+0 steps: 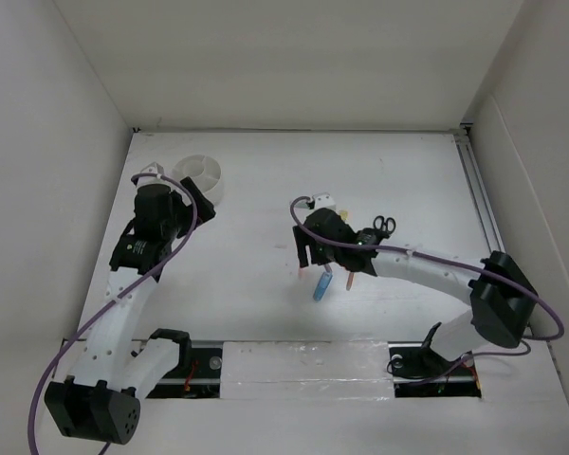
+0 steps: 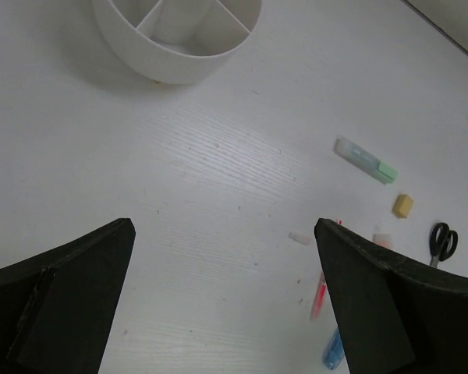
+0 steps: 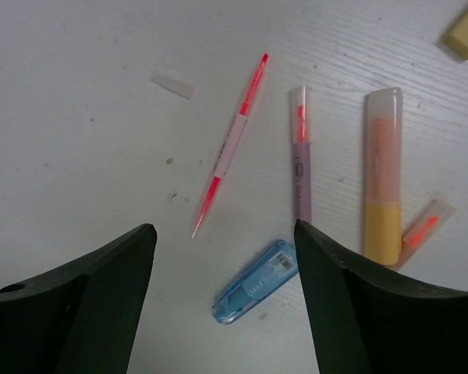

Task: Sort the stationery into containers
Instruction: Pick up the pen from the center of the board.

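Observation:
The round white divided tub (image 1: 197, 175) stands at the far left; it also shows in the left wrist view (image 2: 179, 35). My left gripper (image 2: 223, 226) is open and empty over bare table, just in front of the tub. My right gripper (image 3: 225, 228) is open and hovers over the stationery, with a blue marker (image 3: 253, 282) lying between its fingers. A thin red pen (image 3: 232, 144), a pink pen (image 3: 301, 156) and an orange pen (image 3: 382, 175) lie beyond it. A pale green bar (image 2: 366, 159), a tan block (image 2: 403, 206) and black-handled scissors (image 2: 442, 240) lie further back.
A small white scrap (image 3: 173, 82) lies left of the red pen. A short orange piece (image 3: 423, 224) lies beside the orange pen. White walls close the table (image 1: 266, 161) at the left, back and right, with a rail (image 1: 479, 204) along the right edge.

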